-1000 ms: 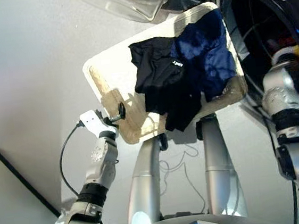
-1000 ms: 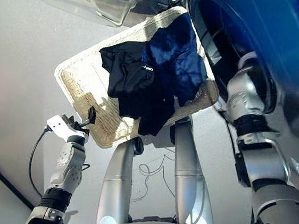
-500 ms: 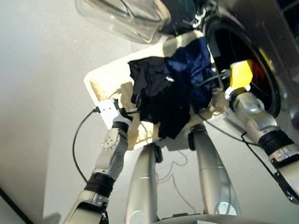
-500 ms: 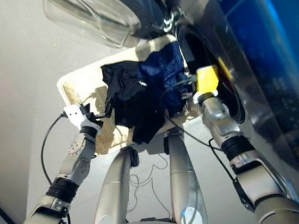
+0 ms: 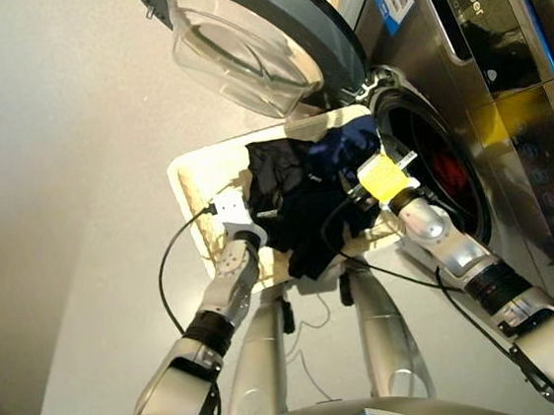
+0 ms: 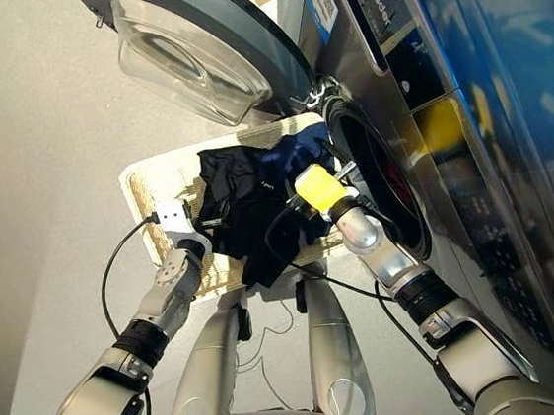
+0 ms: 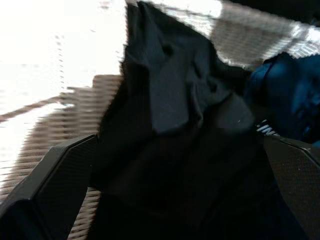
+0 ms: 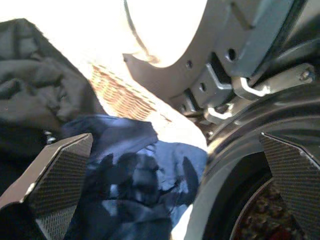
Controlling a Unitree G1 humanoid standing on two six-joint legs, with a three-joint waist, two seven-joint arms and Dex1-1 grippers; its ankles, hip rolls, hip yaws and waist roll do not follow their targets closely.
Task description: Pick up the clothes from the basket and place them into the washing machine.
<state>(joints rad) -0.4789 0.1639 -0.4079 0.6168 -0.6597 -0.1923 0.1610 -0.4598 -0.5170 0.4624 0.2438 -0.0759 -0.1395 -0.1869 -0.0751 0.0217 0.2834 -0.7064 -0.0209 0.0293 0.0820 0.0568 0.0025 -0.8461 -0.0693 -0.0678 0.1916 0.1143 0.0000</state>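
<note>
The cream wicker basket [image 5: 199,176] stands in front of the washing machine [image 5: 508,143], whose round door [image 5: 249,32] is swung open. A black garment [image 5: 290,191] and a navy garment [image 5: 345,146] lie heaped in the basket. Something coral-red [image 5: 448,165] shows inside the drum. My left gripper [image 5: 258,212] is open at the black garment's edge, and black cloth [image 7: 180,125] lies between its fingers [image 7: 55,170]. My right gripper [image 5: 353,196] hangs open over the navy garment [image 8: 135,170], beside the drum's rim [image 8: 240,150].
The open door hangs over the basket's far side. The drum opening [image 5: 431,162] sits just right of the basket. A black cable [image 5: 169,268] loops from my left wrist, and another [image 5: 383,271] trails from my right. Pale floor [image 5: 57,191] lies to the left.
The camera has tilted. My left gripper moved from the basket's front edge to the black garment. My right gripper came from the drum side to over the navy garment.
</note>
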